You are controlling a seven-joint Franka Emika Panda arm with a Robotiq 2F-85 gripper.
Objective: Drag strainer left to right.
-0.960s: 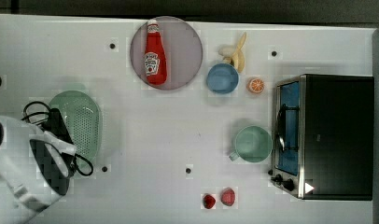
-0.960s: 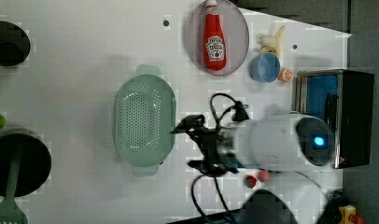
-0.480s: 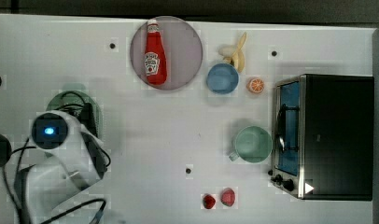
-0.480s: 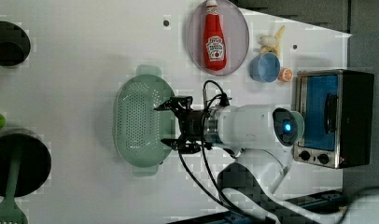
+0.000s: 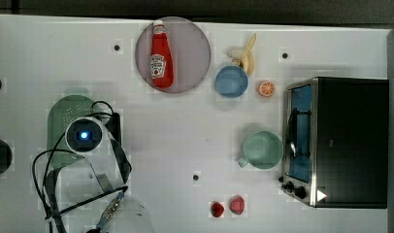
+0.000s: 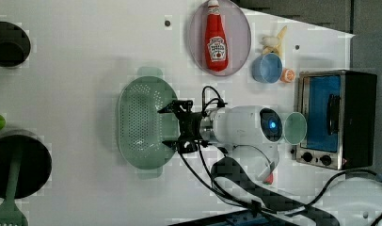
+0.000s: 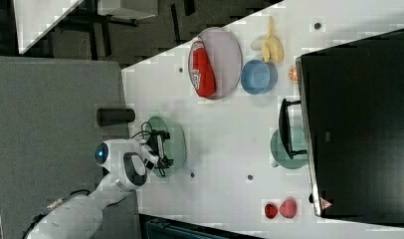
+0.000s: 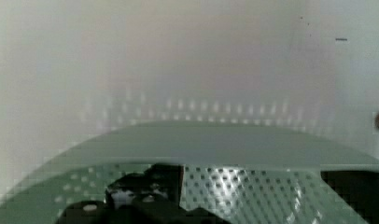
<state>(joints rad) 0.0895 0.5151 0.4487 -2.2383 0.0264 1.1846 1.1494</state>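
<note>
The strainer (image 6: 137, 122) is a pale mint-green oval colander with a dotted bottom, lying on the white table in the left view's middle. My gripper (image 6: 163, 127) hovers over its rim on the left view's right side, open wide, with one finger (image 6: 169, 109) toward each end of that rim and nothing between them. In the top view my arm's wrist (image 5: 83, 135) covers much of the strainer (image 5: 64, 109). The right view has the gripper (image 7: 162, 147) over the strainer (image 7: 179, 139). The wrist view looks down on the strainer's perforated bottom (image 8: 253, 191), with dark fingers (image 8: 145, 196) at either side.
A ketchup bottle (image 5: 161, 56) lies on a purple plate (image 5: 195, 53). Nearby are a blue bowl (image 5: 231, 81), a banana (image 5: 246, 53) and an orange half (image 5: 266, 89). A mint mug (image 5: 262, 149) stands beside the toaster oven (image 5: 340, 141). Two red berries (image 5: 228, 206) lie near the table's front edge.
My arm has swung from the top view's lower left up over the strainer. The gripper has stayed open. The strainer has shifted slightly.
</note>
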